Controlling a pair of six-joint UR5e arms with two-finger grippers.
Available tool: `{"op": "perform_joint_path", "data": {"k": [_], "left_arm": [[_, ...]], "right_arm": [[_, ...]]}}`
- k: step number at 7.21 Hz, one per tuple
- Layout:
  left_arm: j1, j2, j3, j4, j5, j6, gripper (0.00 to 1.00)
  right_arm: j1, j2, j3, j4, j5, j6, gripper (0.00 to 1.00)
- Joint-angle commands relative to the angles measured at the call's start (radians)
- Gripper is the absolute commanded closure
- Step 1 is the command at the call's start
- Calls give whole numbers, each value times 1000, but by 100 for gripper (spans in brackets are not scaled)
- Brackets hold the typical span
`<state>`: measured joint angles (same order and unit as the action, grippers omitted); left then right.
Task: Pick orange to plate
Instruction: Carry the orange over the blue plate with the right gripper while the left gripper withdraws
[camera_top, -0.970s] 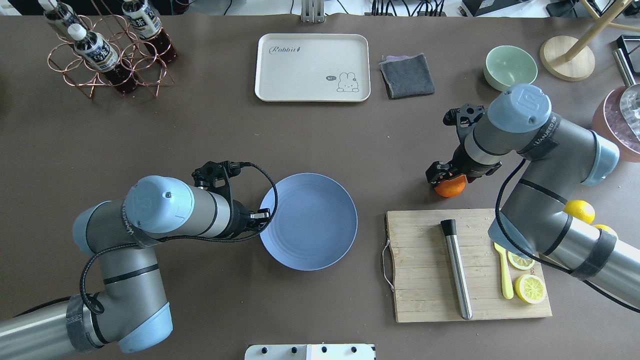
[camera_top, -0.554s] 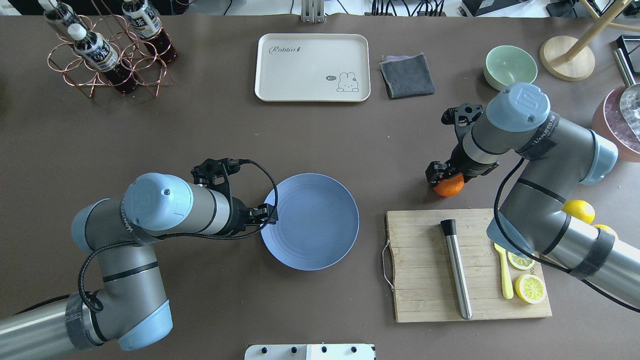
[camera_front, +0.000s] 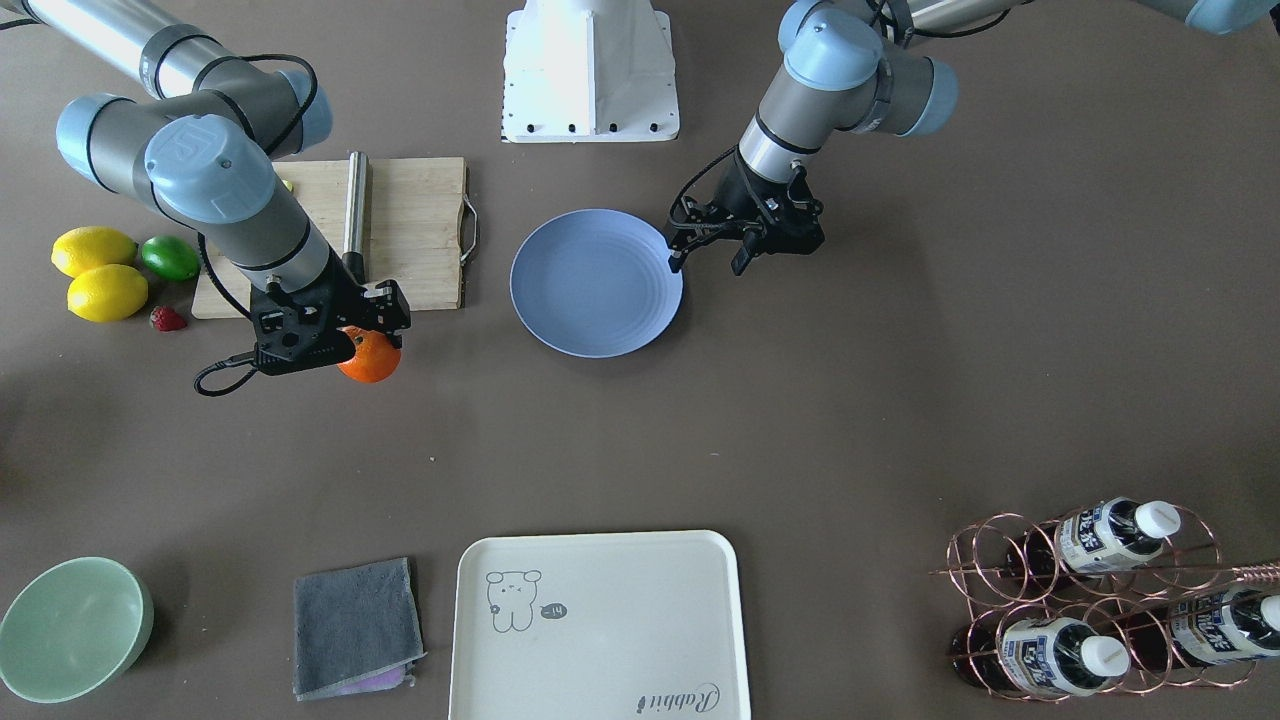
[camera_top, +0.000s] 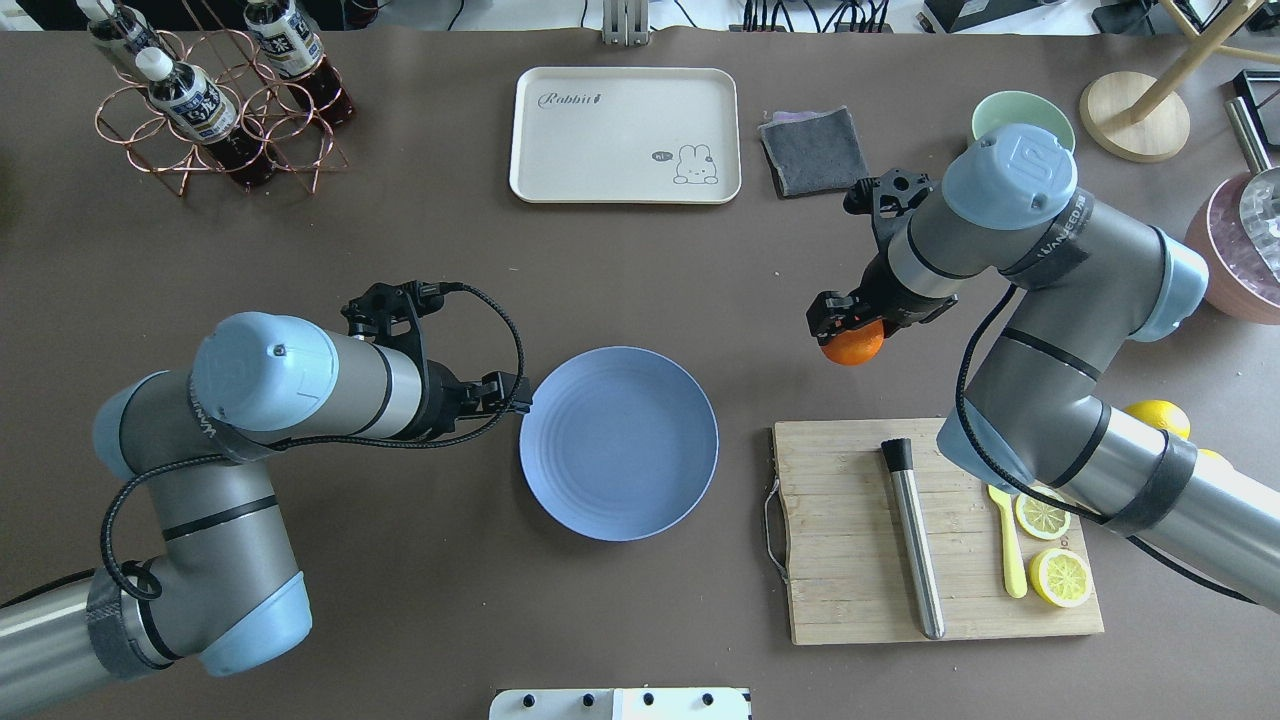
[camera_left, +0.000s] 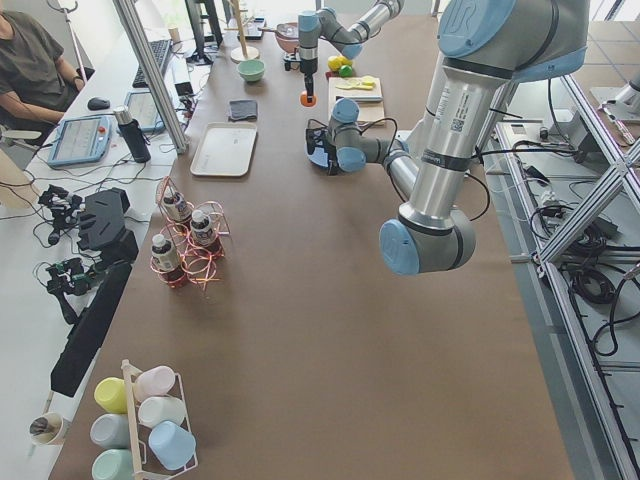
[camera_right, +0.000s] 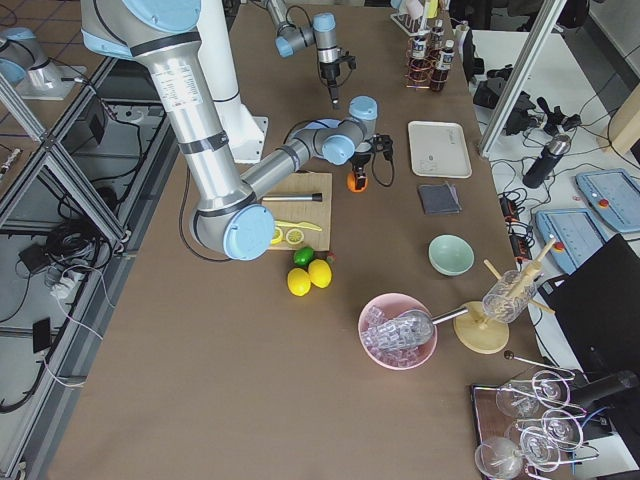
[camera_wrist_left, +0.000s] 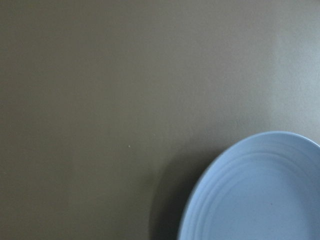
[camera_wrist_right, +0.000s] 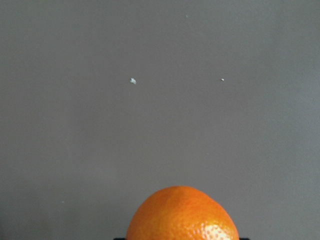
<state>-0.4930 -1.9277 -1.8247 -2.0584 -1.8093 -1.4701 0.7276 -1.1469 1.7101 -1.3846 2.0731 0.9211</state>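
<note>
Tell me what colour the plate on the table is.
The plate is light blue with faint concentric rings, shown best in the left wrist view.

Robotics lab: aluminium frame (camera_left: 150, 70), seated operator (camera_left: 30, 60).

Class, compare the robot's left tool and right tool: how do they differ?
The right tool is shut on the orange; the left tool is open and empty. The right tool is beyond the cutting board's far edge, away from the plate; the left tool is beside the plate's rim. Both are black and two-fingered.
</note>
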Motion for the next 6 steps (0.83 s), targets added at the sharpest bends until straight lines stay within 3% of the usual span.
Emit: {"op": "perform_joint_path", "data": {"k": [1,3,6], "left_arm": [[-53,117,-56,-9,-10,142,4],[-149,177,-50,-19,-103,256,4],[-194,220,-38,-66,-131,316,4]], "right_arm": [[-60,79,19,-2,-19,137,100],[-208,154,34,-11,-138,305,100],[-344,251,0,-76,-261,378,100]]}}
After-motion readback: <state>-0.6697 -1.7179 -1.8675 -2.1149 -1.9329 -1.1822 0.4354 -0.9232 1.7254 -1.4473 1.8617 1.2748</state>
